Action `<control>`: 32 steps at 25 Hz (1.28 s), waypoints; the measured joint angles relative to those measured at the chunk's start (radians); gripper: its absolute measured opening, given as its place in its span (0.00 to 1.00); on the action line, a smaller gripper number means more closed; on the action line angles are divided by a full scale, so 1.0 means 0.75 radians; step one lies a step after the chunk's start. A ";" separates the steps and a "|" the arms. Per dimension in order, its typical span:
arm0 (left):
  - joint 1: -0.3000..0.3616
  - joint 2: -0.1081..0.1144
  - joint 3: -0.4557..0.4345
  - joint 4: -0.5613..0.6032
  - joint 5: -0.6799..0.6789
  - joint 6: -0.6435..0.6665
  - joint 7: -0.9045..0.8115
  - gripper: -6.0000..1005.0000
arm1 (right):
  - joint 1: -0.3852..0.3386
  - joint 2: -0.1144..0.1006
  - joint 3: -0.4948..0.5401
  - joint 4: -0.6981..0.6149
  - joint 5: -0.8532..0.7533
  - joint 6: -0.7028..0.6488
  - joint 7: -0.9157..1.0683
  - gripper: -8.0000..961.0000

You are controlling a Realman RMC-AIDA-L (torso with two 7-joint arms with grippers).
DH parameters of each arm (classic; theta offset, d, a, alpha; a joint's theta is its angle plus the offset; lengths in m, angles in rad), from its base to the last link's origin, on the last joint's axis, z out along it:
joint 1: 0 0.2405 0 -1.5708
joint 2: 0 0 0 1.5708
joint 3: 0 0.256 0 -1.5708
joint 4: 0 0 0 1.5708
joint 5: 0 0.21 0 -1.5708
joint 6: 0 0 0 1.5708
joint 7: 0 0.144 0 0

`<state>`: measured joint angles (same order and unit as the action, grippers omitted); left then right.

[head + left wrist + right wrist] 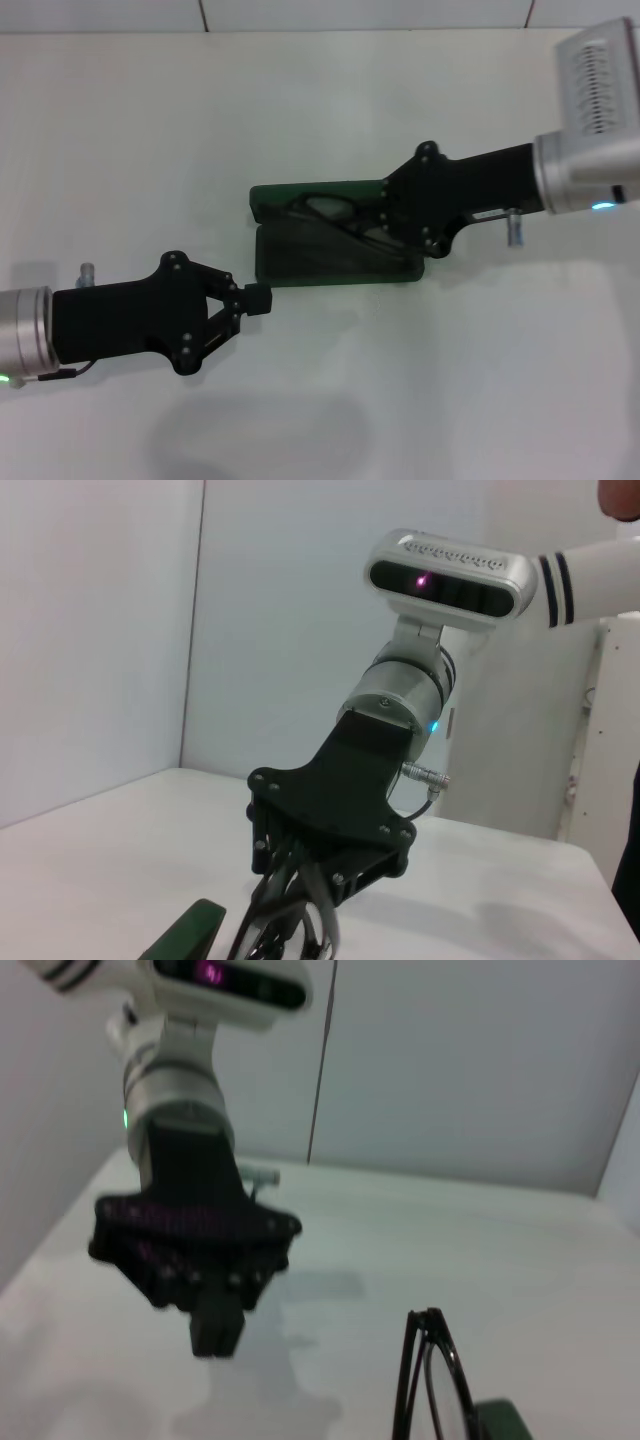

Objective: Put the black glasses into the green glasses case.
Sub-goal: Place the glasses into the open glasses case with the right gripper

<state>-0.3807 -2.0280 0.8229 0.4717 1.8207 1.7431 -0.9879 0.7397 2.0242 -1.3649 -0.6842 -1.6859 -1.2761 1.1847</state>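
- The left pincer [258,299] is seen low on the left of the white counter [120,140], its fingers pressed together on nothing, the tips just beside the case's near left corner but apart from it.
- The green glasses case [300,258] is found lying open in the middle of the counter, its lid folded back flat on the far side.
- The black glasses [330,208] are seen held above the open case, up toward the lid half, one lens clearly showing.
- The right pincer [380,222] is reached in from the right over the case's right end; it is pinching the glasses' frame.
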 joint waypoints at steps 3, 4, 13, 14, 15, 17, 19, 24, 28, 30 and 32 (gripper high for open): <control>0.001 0.000 0.002 0.003 0.005 -0.001 -0.009 0.01 | 0.021 0.000 -0.091 -0.022 -0.016 0.090 0.042 0.06; 0.000 0.000 0.003 0.003 0.008 -0.001 -0.010 0.01 | 0.028 0.000 -0.126 -0.027 -0.018 0.132 0.053 0.06; -0.012 -0.008 0.003 0.003 0.025 -0.001 -0.009 0.01 | 0.060 0.005 -0.309 -0.033 -0.017 0.350 0.125 0.06; -0.013 -0.009 0.003 0.003 0.025 -0.001 -0.008 0.01 | 0.061 0.005 -0.312 -0.033 -0.015 0.353 0.126 0.06; -0.013 -0.009 0.003 0.003 0.025 -0.001 -0.008 0.01 | 0.061 0.005 -0.316 -0.033 -0.014 0.353 0.126 0.07; -0.016 -0.010 0.003 0.003 0.025 -0.001 -0.007 0.01 | 0.061 0.005 -0.323 -0.033 -0.013 0.356 0.129 0.07; -0.017 -0.011 0.003 0.003 0.025 -0.001 -0.006 0.01 | 0.061 0.005 -0.327 -0.033 -0.012 0.358 0.131 0.08; -0.019 -0.012 0.003 0.003 0.025 -0.001 -0.004 0.01 | 0.061 0.005 -0.330 -0.036 -0.001 0.359 0.132 0.09; -0.026 -0.014 0.003 0.003 0.025 -0.001 -0.005 0.01 | 0.060 0.005 -0.332 -0.041 0.001 0.360 0.134 0.10; -0.028 -0.014 0.003 0.003 0.025 0.000 -0.007 0.01 | 0.057 0.005 -0.332 -0.047 0.002 0.362 0.135 0.10; -0.028 -0.014 0.003 0.002 0.025 0.001 -0.007 0.01 | 0.055 0.005 -0.332 -0.052 0.005 0.363 0.136 0.11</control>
<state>-0.4019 -2.0388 0.8252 0.4734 1.8396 1.7439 -0.9931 0.7808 2.0279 -1.6142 -0.7229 -1.6824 -1.0040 1.2864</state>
